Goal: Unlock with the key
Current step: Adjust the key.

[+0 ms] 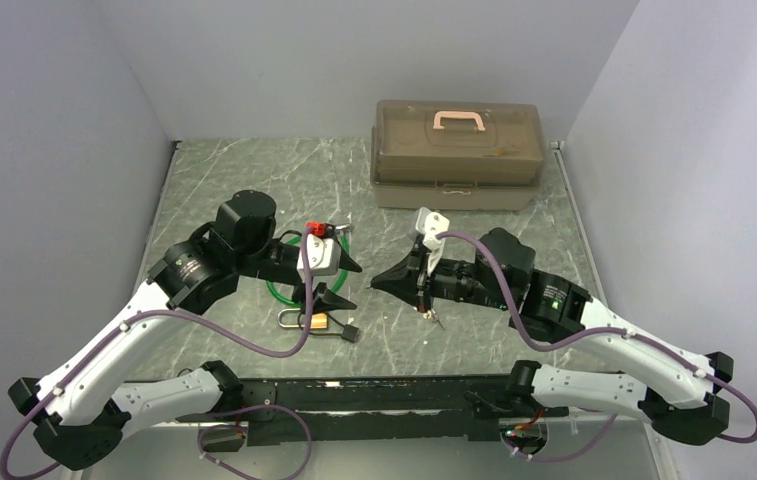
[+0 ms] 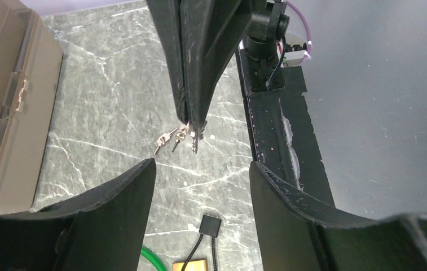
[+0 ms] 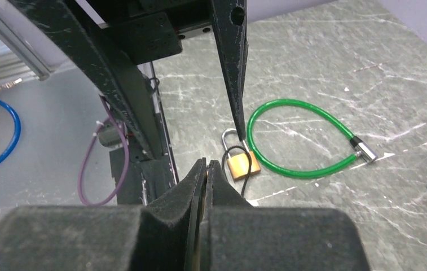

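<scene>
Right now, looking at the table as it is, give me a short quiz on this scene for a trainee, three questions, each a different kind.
1. True or false: the left tool is shut on the brass padlock.
2. Which one holds the key bunch? A: left tool. B: right tool. C: neither.
3. Fill in: the padlock lies beside a looped ____ cable.
Key: 1 false, it stands open and holds nothing; 2 C; 3 green.
</scene>
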{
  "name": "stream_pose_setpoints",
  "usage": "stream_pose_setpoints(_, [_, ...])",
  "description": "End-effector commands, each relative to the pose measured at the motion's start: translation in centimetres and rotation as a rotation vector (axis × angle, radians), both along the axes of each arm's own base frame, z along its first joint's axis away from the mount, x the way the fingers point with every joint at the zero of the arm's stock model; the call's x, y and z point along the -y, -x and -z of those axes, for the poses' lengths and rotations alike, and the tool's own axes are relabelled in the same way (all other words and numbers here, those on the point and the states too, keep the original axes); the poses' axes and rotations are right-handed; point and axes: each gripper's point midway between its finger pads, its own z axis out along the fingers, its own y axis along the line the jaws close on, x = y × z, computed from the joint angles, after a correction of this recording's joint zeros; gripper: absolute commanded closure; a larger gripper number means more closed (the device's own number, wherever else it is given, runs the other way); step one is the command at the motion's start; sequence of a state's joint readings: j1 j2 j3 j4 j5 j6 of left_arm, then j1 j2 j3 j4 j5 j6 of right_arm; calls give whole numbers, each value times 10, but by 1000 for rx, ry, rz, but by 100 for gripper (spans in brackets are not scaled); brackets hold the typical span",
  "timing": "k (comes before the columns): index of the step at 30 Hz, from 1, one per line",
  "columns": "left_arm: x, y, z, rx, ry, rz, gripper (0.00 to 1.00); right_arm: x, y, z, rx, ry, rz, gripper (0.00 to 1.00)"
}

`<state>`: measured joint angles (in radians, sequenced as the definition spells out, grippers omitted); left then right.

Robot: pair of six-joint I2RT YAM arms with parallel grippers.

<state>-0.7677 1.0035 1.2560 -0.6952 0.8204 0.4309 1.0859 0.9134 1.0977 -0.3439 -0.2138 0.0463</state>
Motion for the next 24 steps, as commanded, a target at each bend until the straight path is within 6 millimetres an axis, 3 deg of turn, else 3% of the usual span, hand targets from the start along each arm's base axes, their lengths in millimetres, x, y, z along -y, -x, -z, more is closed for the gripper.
stream_pose_setpoints(1, [-1,-9,-9,12,35,-57,35,-1,3,-41,17,-223,7,100])
stream_pose_setpoints(7, [-2,-12,-20,15,64,-68,47,5,11,-59,31,-400,-14,100])
stream_pose_setpoints(12, [-2,-5,-31,-11,98,-38,57,6,14,-61,22,-442,-24,100])
stream_pose_setpoints(16, [-2,9,-34,-47,112,33,56,5,15,-65,25,-461,-34,100])
stream_pose_setpoints(24, [-3,12,-46,-28,137,47,56,0,14,-65,21,-459,-42,100])
